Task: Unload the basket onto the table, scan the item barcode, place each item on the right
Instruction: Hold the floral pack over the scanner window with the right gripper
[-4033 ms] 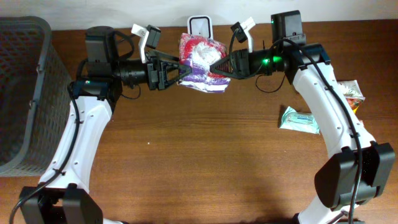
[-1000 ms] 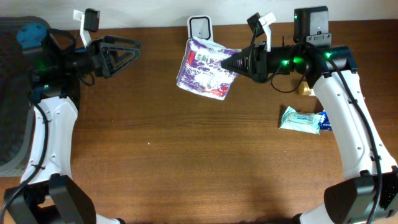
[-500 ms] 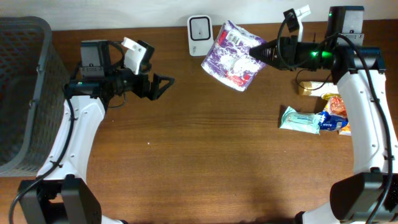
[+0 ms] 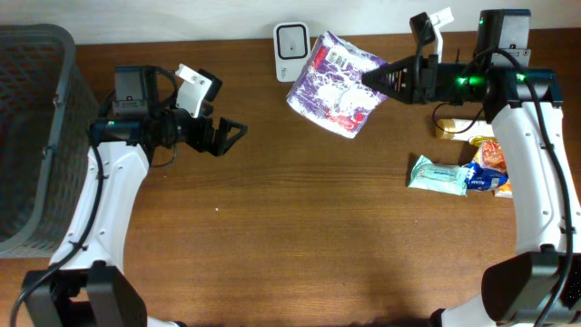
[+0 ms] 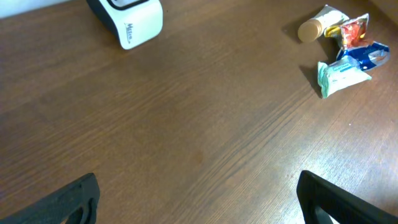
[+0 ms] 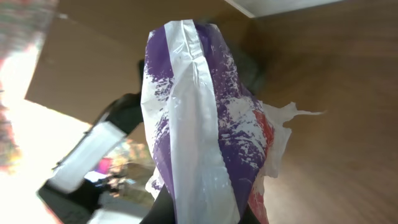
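Observation:
The item is a purple and white plastic bag [image 4: 332, 87] with red marks, held in the air just right of the white scanner [image 4: 291, 39] at the table's back edge. A barcode label [image 4: 343, 57] shows on the bag's upper face. My right gripper [image 4: 374, 80] is shut on the bag's right end. In the right wrist view the bag [image 6: 205, 118] fills the middle and hides most of the right gripper [image 6: 200, 214]. My left gripper [image 4: 232, 134] stands open and holds nothing, well left of the bag. Its dark fingers [image 5: 69, 202] frame bare wood, with the scanner [image 5: 127, 18] far ahead.
A grey mesh basket [image 4: 36, 136] stands at the left edge. At the right lie a teal wipes pack [image 4: 437, 174], colourful snack packets [image 4: 491, 169] and a small brown bottle [image 4: 448, 130]. The same pile [image 5: 343, 50] shows in the left wrist view.
Four seconds ago both grippers held the bag; the left has let go and drawn back left. In the last half second the right gripper brought the bag slightly left, toward the scanner.

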Controlling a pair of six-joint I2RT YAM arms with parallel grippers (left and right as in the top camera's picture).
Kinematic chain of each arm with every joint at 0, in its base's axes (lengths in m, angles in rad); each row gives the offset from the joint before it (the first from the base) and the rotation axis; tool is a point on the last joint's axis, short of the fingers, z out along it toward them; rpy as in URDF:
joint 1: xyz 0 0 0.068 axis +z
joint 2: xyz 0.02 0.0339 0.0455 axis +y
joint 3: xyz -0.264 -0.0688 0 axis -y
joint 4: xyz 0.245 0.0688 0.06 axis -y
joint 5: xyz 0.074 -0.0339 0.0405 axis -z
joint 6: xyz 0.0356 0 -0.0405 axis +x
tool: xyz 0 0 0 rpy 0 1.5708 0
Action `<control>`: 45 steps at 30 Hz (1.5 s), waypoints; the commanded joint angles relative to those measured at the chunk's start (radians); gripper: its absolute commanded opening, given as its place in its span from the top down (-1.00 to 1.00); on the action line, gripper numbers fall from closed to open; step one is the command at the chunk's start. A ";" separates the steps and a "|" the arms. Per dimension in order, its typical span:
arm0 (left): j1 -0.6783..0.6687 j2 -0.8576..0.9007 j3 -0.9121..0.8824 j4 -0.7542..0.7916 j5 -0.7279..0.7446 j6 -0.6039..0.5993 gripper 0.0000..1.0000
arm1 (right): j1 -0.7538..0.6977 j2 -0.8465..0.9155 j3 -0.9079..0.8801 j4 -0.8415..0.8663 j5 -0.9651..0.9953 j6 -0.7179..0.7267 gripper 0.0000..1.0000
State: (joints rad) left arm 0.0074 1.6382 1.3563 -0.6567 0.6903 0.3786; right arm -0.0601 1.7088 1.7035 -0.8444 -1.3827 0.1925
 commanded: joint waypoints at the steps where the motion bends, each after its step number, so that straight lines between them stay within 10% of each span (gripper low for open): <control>1: 0.005 -0.042 0.002 -0.020 -0.006 0.020 -0.98 | 0.001 -0.001 0.004 -0.050 -0.130 0.037 0.92; 13: 0.005 -0.070 0.002 -0.063 -0.019 0.020 -0.98 | 0.001 -0.001 0.003 -0.383 0.039 -0.186 0.92; 25: 0.169 -0.363 0.025 -0.082 -0.026 -0.037 -0.98 | 0.404 0.024 0.023 0.396 1.638 -0.305 0.92; 35: 0.169 -0.372 0.025 -0.082 -0.026 -0.037 -0.98 | 0.600 0.457 0.023 1.119 2.246 -0.800 0.92; 39: 0.169 -0.372 0.024 -0.082 -0.026 -0.037 -0.98 | 0.614 0.625 0.023 1.433 2.274 -1.053 0.92; 45: 0.169 -0.372 0.024 -0.081 -0.026 -0.037 -0.98 | 0.618 0.705 0.023 1.462 2.169 -1.158 0.92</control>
State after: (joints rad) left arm 0.1711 1.2808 1.3689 -0.7410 0.6609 0.3481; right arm 0.5560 2.3962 1.7115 0.5877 0.8402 -0.8768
